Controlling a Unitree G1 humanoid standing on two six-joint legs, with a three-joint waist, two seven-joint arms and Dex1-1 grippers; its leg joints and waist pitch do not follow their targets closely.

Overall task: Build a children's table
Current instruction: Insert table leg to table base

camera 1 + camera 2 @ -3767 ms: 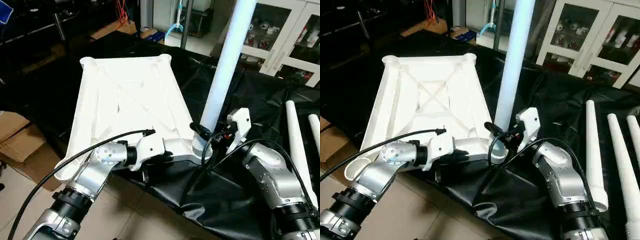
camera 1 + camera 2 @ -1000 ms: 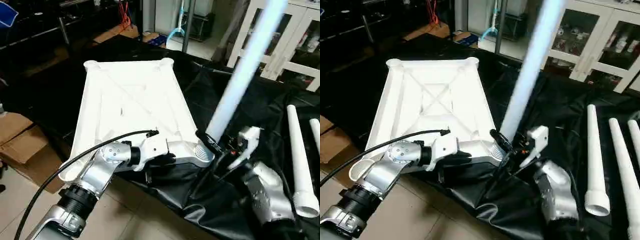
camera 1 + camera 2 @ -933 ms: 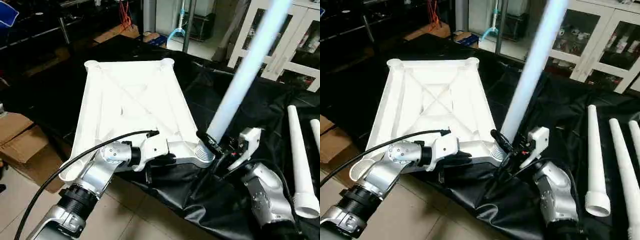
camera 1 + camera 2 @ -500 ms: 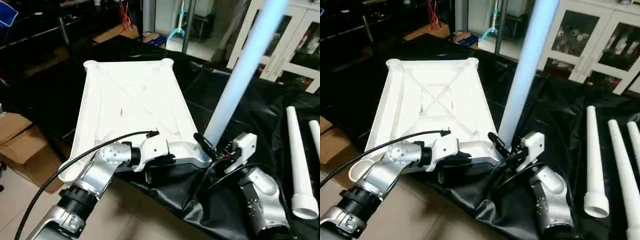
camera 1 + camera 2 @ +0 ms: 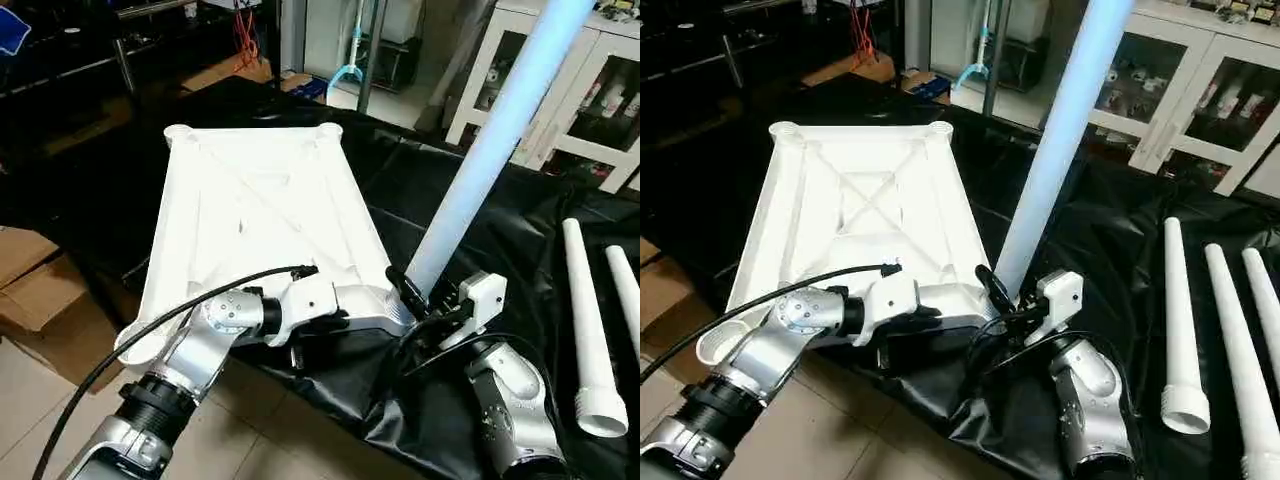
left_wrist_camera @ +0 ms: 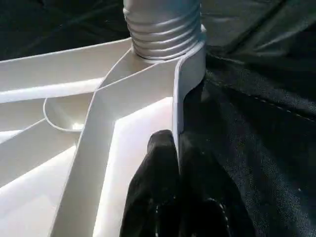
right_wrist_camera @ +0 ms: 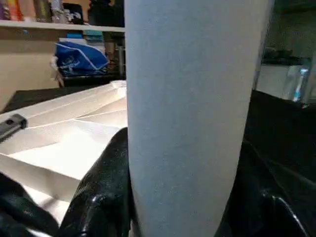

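The white children's table top (image 5: 260,210) lies upside down on black cloth, its X ribs facing up. A long white leg (image 5: 480,150) stands in its near right corner socket and leans a little to the right. My right gripper (image 5: 415,300) is shut on the leg just above the socket, with black fingers (image 7: 106,187) on both sides of the leg (image 7: 192,113). My left gripper (image 5: 338,318) is shut on the top's near rim (image 6: 180,98), beside that socket. The leg's grey threaded end (image 6: 163,29) shows above the socket.
Spare white legs (image 5: 1175,310) (image 5: 1230,330) lie on the black cloth at the right. A white glass-door cabinet (image 5: 590,90) stands behind. A cardboard box (image 5: 40,290) sits on the tiled floor at the left, below the table's near edge.
My right gripper has turned and dropped slightly with the leg. Less of the thread shows above the socket from the head views. The left gripper has kept its hold on the rim.
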